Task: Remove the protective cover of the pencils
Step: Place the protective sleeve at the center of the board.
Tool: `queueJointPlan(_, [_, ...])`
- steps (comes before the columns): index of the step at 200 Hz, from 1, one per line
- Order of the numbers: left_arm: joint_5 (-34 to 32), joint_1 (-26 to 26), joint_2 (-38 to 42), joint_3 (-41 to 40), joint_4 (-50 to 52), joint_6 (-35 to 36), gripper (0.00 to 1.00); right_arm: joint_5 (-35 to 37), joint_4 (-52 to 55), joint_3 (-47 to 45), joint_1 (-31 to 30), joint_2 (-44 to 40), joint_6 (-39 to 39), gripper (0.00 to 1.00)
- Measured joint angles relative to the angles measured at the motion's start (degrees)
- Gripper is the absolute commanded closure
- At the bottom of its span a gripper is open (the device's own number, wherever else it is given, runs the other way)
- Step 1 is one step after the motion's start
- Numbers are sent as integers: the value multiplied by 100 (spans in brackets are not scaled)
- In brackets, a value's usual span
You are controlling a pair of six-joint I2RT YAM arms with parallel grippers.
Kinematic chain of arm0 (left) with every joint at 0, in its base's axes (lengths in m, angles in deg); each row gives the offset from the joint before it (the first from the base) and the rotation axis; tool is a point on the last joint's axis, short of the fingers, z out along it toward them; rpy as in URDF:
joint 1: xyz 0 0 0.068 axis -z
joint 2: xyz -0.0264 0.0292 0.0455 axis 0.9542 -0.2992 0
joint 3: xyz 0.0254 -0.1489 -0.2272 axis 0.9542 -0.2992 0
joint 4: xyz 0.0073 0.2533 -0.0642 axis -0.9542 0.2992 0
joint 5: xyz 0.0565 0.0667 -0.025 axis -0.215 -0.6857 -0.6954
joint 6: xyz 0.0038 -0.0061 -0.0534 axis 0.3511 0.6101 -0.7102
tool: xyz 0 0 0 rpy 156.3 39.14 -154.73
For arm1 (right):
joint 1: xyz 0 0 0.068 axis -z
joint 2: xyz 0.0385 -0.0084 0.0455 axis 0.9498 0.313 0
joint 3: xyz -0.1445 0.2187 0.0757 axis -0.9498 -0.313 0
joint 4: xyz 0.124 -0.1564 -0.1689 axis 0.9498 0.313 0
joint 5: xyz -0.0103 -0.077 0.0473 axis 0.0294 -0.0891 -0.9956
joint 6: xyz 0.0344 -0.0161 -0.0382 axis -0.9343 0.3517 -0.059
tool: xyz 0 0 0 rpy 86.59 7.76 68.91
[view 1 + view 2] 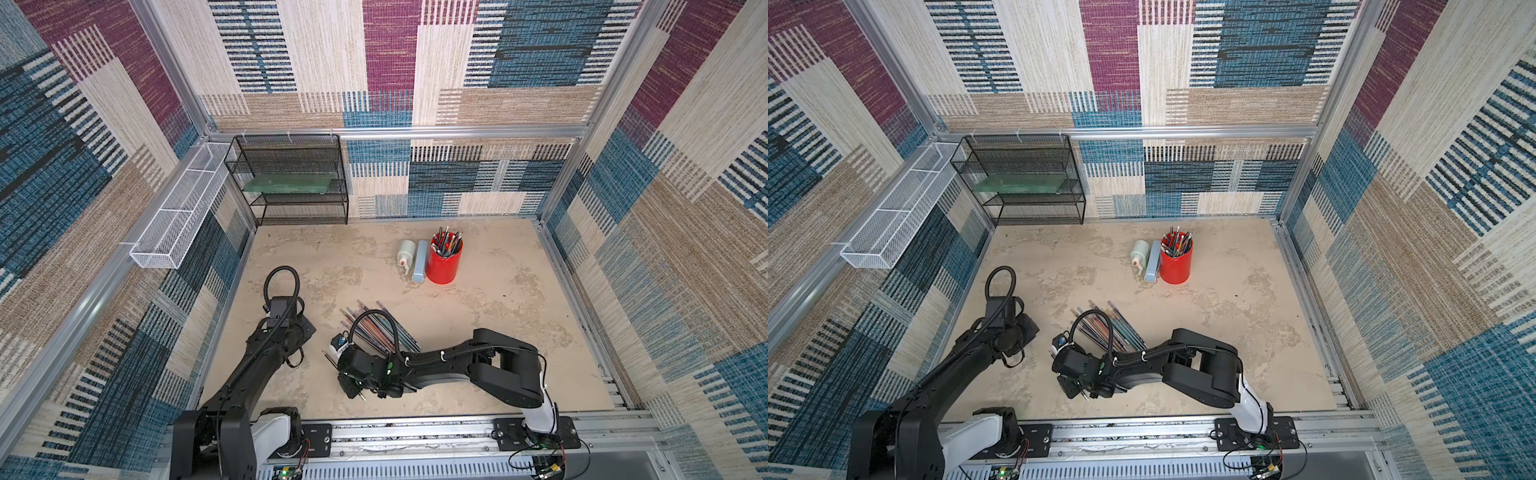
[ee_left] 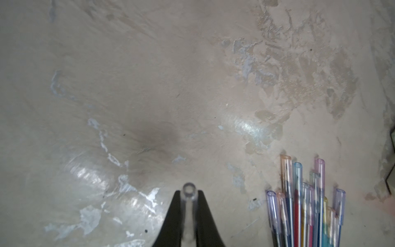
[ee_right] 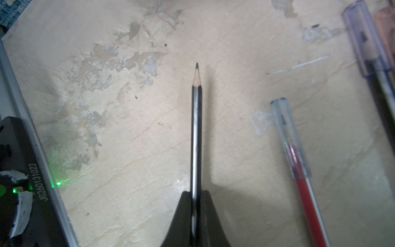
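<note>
Your left pincer (image 2: 189, 193) pinches a clear hollow cover (image 2: 188, 190); your right pincer (image 3: 196, 193) pinches a sharpened black pencil (image 3: 196, 128), plain in the wrist views.

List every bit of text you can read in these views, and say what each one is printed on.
"JG260131023": white print on the black housing, right wrist view.
Bottle: any label is too small to read.
Pencils: no print can be made out.
</note>
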Motion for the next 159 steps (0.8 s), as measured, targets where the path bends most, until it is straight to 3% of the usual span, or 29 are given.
queueJointPlan(29, [-7, 0, -404, 256, 39, 81, 100, 37, 0, 0, 0, 0, 0, 80])
queueJointPlan(159, [-122, 0, -1558, 1021, 730, 361, 100, 81, 87, 199, 7, 103, -17, 76])
